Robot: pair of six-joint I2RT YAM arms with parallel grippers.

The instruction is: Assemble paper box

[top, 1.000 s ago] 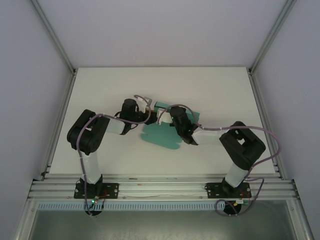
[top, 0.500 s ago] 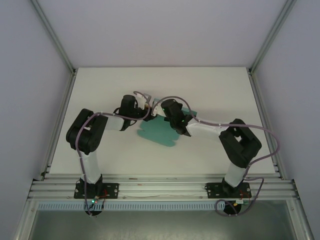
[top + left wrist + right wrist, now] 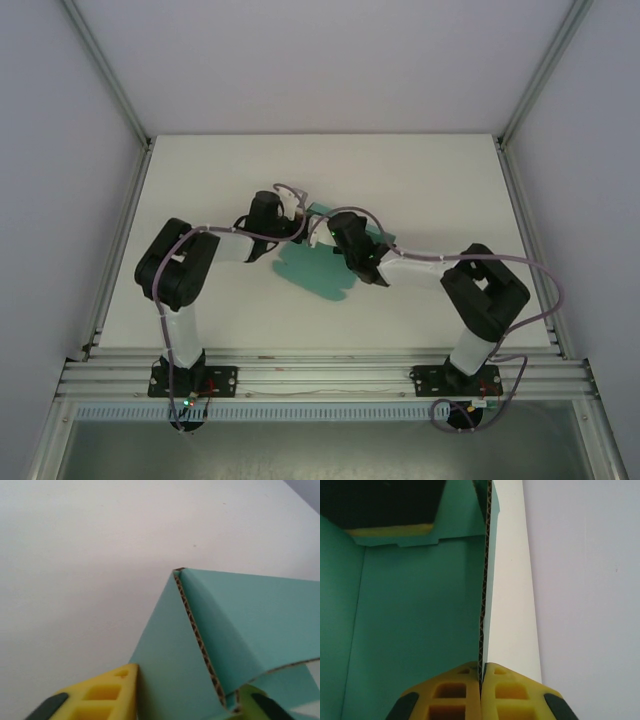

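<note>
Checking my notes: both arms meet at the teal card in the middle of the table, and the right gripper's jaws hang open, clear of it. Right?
No. The right wrist view shows the right gripper with its jaws shut on a raised edge of the paper box. The rest stands.

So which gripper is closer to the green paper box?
Neither, it's a tie: both hold it. The left gripper pinches a folded-up flap of the paper box from the left; the right gripper is clamped on an upright wall from the right.
</note>
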